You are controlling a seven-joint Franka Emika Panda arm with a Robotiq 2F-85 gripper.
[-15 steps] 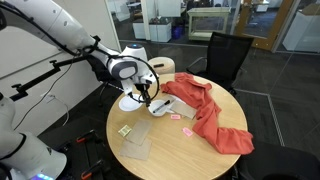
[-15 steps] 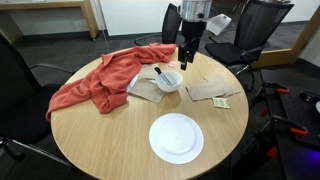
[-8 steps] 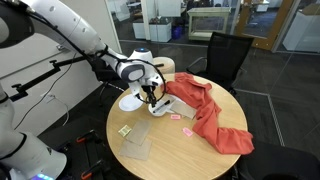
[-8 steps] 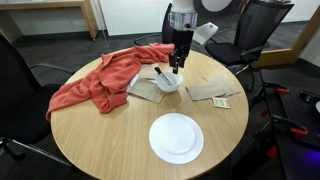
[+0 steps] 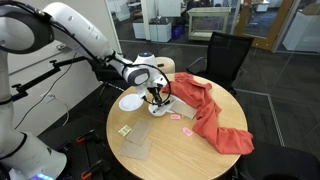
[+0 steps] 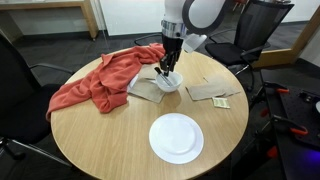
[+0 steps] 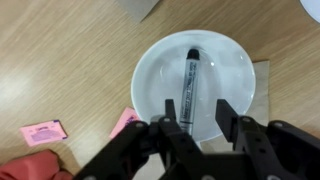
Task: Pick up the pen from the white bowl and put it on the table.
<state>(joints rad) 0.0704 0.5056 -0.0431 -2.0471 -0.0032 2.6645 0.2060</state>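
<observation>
Toward the far edge of the tabletop [image 6: 90,140] in an exterior view, we count one white bowl [image 7: 155,80] holding one pen [image 7: 191,80], its long axis running straight away from the gripper [image 7: 200,115]. The jaws stand partly open and empty, flanking the pen. Two pink slips [image 7: 43,131] lie beside the bowl; one white plate [image 6: 176,137] sits near the opposite edge.

Round light-wood table [image 6: 90,140], red cloth [image 6: 100,80], white plate [image 6: 176,137], tan napkins [image 6: 210,92], white bowl [image 7: 160,70]
</observation>
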